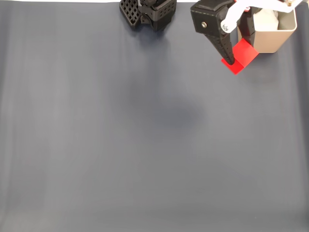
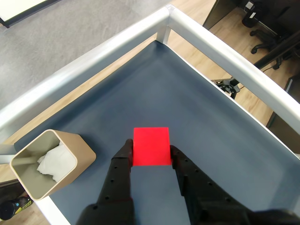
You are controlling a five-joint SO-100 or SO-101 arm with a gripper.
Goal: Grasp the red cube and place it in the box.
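My gripper [image 2: 150, 151] is shut on the red cube [image 2: 151, 146], whose sides are pinched between the two black fingers. In the wrist view the cube hangs above the dark mat, to the right of the box [image 2: 50, 164]. The box is tan with rounded corners and holds white crumpled paper [image 2: 56, 161]. In the fixed view the gripper [image 1: 239, 62] is at the top right with the red cube [image 1: 241, 55] held just left of and in front of the box [image 1: 273, 34].
The arm's black base [image 1: 149, 13] stands at the top centre of the fixed view. A silver metal rail [image 2: 220, 51] edges the table around the box's corner. The dark grey mat [image 1: 145, 145] spreads across the table.
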